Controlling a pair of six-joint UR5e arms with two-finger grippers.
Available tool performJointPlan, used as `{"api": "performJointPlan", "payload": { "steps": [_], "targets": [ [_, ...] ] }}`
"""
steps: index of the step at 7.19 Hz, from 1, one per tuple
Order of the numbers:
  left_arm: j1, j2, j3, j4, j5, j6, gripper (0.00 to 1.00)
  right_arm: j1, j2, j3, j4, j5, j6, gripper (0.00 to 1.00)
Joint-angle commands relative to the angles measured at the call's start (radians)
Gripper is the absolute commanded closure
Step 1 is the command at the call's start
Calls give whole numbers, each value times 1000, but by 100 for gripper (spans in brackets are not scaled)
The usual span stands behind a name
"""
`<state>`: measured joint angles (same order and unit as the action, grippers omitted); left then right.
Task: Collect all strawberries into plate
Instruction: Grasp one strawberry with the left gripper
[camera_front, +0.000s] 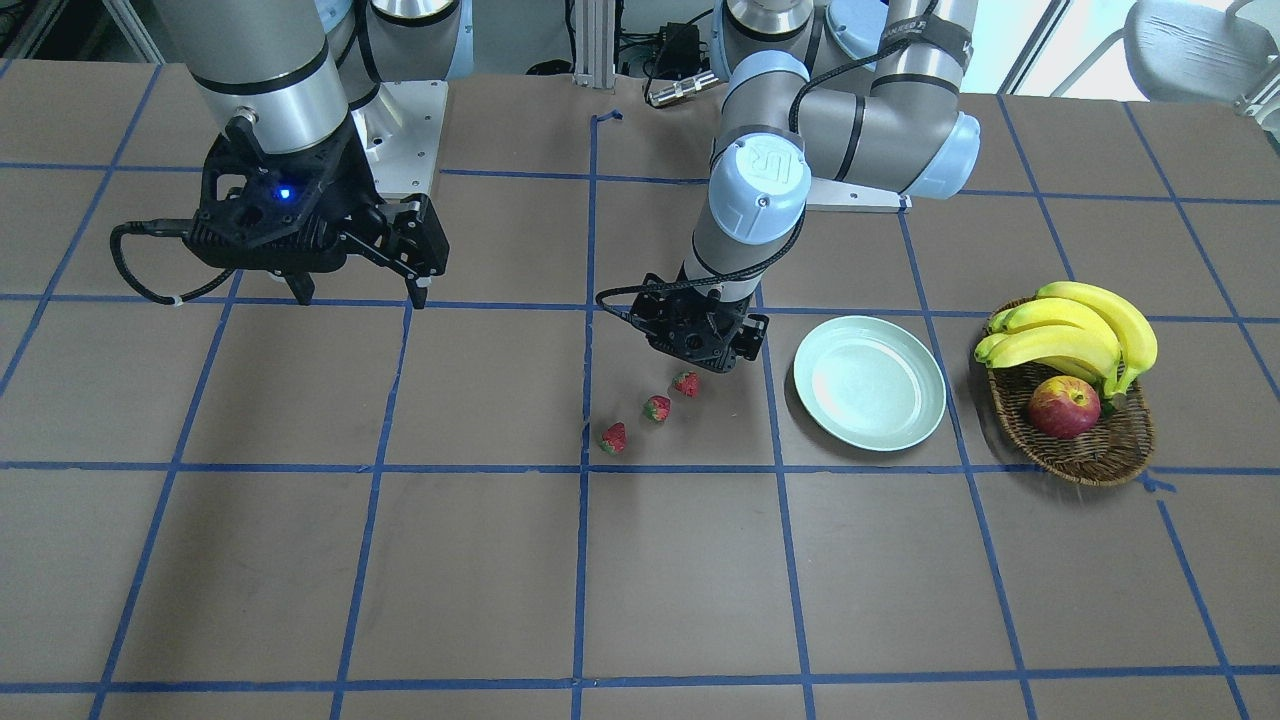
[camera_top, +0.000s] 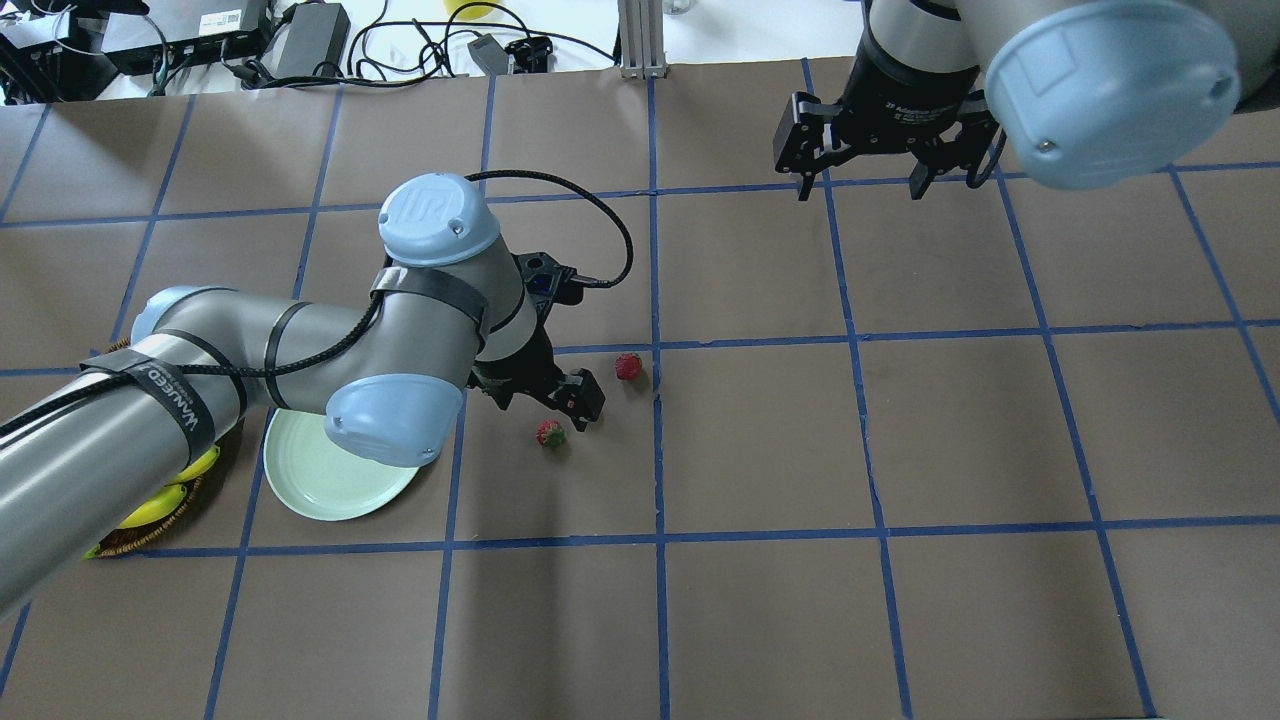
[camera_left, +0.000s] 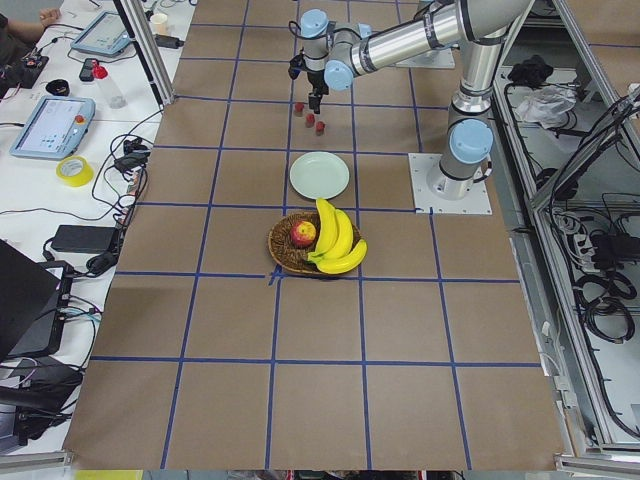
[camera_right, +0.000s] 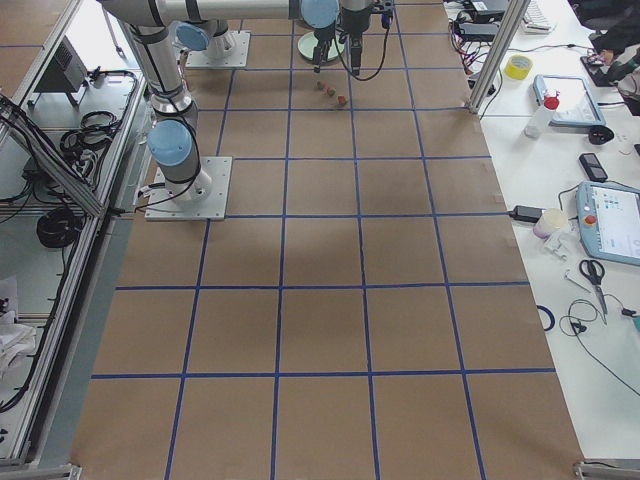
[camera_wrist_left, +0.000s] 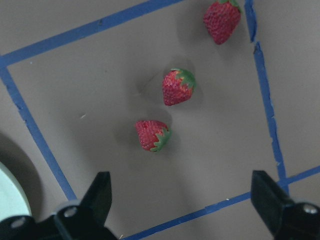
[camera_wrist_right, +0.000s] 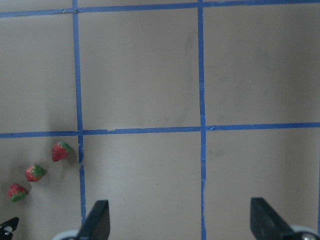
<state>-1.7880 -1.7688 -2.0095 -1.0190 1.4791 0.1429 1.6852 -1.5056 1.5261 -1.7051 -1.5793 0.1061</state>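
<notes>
3 strawberries (camera_front: 656, 408) in a diagonal row on the table (camera_front: 640, 580), none on the plate (camera_front: 870, 385), which sits near the row on the left arm's side. Left gripper (camera_wrist_left: 181, 190) is spread wide, holding nothing, above the table just beside the plate-end berry. Right gripper (camera_front: 358, 292) is also spread, holding nothing, well apart from the fruit. Basket (camera_front: 1100, 460) is just past the plate.

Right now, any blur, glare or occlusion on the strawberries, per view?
Left wrist: strawberries sharp, soft shadows only. Front-facing: all three clear; mild sheen on the plate. Overhead: the left arm hides one, two show. Side views: too small to resolve. Right wrist: small at the frame's lower left, in focus.
</notes>
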Motion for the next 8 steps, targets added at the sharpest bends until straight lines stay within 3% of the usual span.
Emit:
{"api": "performJointPlan", "payload": {
  "steps": [1, 3, 5, 6, 7, 8],
  "targets": [
    [-1, -58, -35, 63, 3, 18, 2, 1, -18, -1, -5, -21, -46, 0],
    [-1, -87, -34, 92, -5, 17, 5, -12, -31, -24, -1, -24, -43, 0],
    [-1, -116, -28, 96, -3, 18, 24, -36, -33, -85, 74, -18, -45, 0],
    [-1, -126, -25, 103, -3, 18, 24, -36, -36, -101, 75, -19, -43, 0],
    [-1, -130, -20, 112, -5, 17, 41, -35, -36, -93, 112, -25, -40, 0],
    [-1, -130, -20, 112, -6, 20, 83, -36, -38, -96, 130, -27, -33, 0]
  ]
}}
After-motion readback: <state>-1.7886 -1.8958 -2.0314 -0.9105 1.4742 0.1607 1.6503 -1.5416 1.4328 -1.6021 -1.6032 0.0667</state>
